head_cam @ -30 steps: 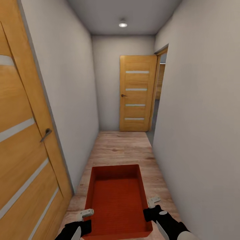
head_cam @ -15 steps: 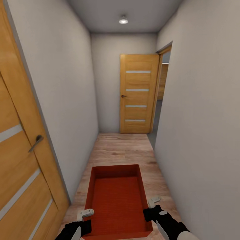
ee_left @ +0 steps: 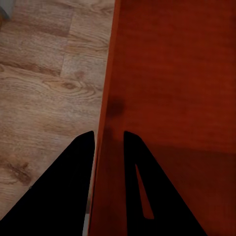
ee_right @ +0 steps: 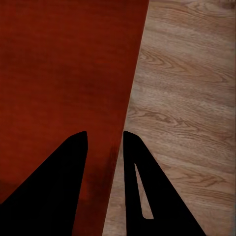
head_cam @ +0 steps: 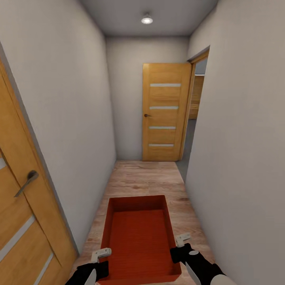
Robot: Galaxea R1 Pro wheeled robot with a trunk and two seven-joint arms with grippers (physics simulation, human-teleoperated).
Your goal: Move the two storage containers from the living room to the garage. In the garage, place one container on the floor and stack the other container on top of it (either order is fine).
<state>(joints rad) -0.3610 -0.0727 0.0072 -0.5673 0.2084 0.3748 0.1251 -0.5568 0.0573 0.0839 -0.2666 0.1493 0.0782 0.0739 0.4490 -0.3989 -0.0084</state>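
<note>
One red-orange open-top storage container (head_cam: 138, 237) is carried in front of me, held level above the wood-plank hallway flooring. My left gripper (head_cam: 99, 263) is shut on its left wall; the left wrist view shows the thin wall (ee_left: 105, 142) pinched between the two dark fingers. My right gripper (head_cam: 178, 255) is shut on the right wall (ee_right: 115, 147) in the same way. The container (ee_left: 167, 88) is empty inside. The second container is out of view.
I am in a narrow corridor with white-grey walls. A wooden door (head_cam: 23, 206) with a lever handle stands close on the left. An open wooden door (head_cam: 165, 113) ends the hallway, and an open doorway (head_cam: 194, 118) beside it leads right. Bare plank floor (head_cam: 142, 176) lies ahead.
The whole view has advanced down the corridor: the left door slid back but is still partly in frame, the far door looks nearer. The container and both grippers keep their places in the picture.
</note>
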